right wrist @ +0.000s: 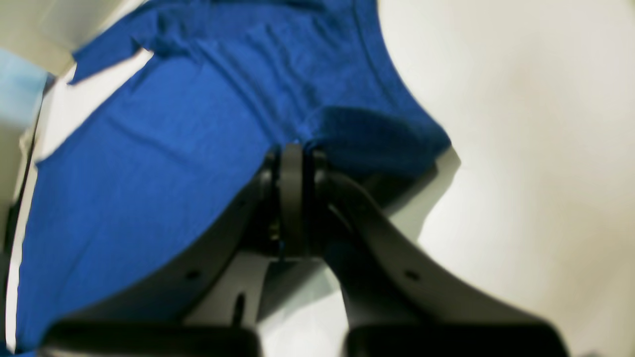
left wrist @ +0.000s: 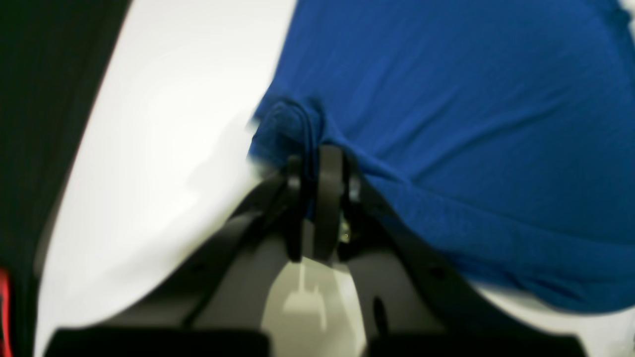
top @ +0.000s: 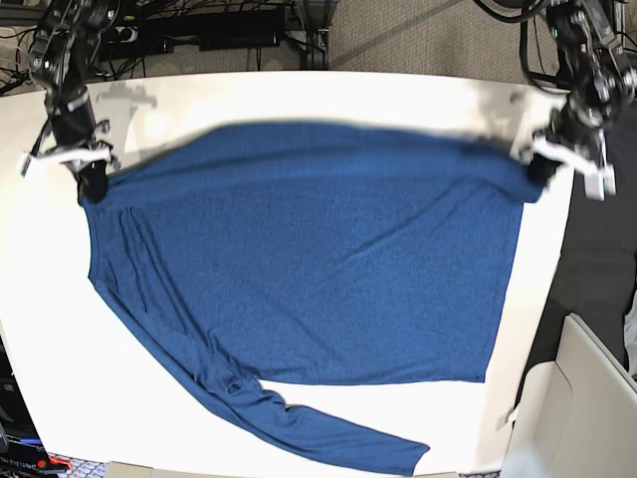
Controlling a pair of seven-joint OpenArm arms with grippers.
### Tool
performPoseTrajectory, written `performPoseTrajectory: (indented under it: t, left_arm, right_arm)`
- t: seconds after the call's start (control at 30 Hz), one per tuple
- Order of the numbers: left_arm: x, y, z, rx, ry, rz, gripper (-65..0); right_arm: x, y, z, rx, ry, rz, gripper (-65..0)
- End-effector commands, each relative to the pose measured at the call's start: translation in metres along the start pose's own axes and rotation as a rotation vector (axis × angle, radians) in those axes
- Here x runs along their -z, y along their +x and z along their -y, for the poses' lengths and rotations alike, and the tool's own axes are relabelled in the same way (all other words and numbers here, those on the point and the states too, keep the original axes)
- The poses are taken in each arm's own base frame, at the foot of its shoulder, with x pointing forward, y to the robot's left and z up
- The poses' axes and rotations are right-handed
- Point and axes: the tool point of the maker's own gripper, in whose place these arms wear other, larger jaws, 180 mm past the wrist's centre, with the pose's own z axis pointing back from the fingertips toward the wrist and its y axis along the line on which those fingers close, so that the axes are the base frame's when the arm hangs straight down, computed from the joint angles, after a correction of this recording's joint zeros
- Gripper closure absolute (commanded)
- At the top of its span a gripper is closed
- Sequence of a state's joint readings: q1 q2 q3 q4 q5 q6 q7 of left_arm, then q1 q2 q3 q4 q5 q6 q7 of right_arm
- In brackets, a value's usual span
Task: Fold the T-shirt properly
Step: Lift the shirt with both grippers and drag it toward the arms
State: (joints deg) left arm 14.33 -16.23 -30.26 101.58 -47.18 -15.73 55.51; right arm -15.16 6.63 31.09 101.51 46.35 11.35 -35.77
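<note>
The blue T-shirt (top: pixel 299 279) lies spread over the white table (top: pixel 299 100), and its far edge is pulled taut between the two grippers and looks blurred. One long sleeve (top: pixel 328 433) trails along the near edge. At the far left corner of the cloth my right gripper (top: pixel 92 187) is shut on it; the right wrist view shows its jaws (right wrist: pixel 296 153) pinching a bunched fold of the T-shirt (right wrist: pixel 149 173). At the far right corner my left gripper (top: pixel 537 169) is likewise shut on cloth; in the left wrist view its jaws (left wrist: pixel 312 163) clamp a gathered corner of the T-shirt (left wrist: pixel 446 124).
Cables and equipment (top: pixel 219 30) run behind the table's far edge. A beige box (top: pixel 572 398) stands off the table's right side near the front. The shirt's hem reaches close to the right table edge (top: pixel 513 398).
</note>
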Motion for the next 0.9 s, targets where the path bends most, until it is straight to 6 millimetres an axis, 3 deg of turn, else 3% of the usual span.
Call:
performPoseTrajectory:
  t: [0.0, 0.2, 0.53, 0.87]
  left_arm:
    - [-0.001, 0.017, 0.001, 0.024, 0.001, 0.039, 0.0]
    - [0.020, 0.048, 0.025, 0.001, -0.065, 0.109, 0.0]
    - [0.058, 0.060, 0.036, -0.090, -0.121, 0.098, 0.0]
    - [0.068, 0.082, 0.039, -0.122, -0.140, 0.139, 0.0]
  right_arm:
    - [0.004, 0.016, -0.001, -0.006, 0.011, 0.047, -0.2]
    - [0.034, 0.018, 0.003, 0.065, 0.010, 0.053, -0.2]
    - [0.068, 0.024, 0.003, 0.147, 0.017, 0.056, -0.2]
    - [0.076, 0.039, -0.004, 0.145, 0.054, 0.126, -0.2]
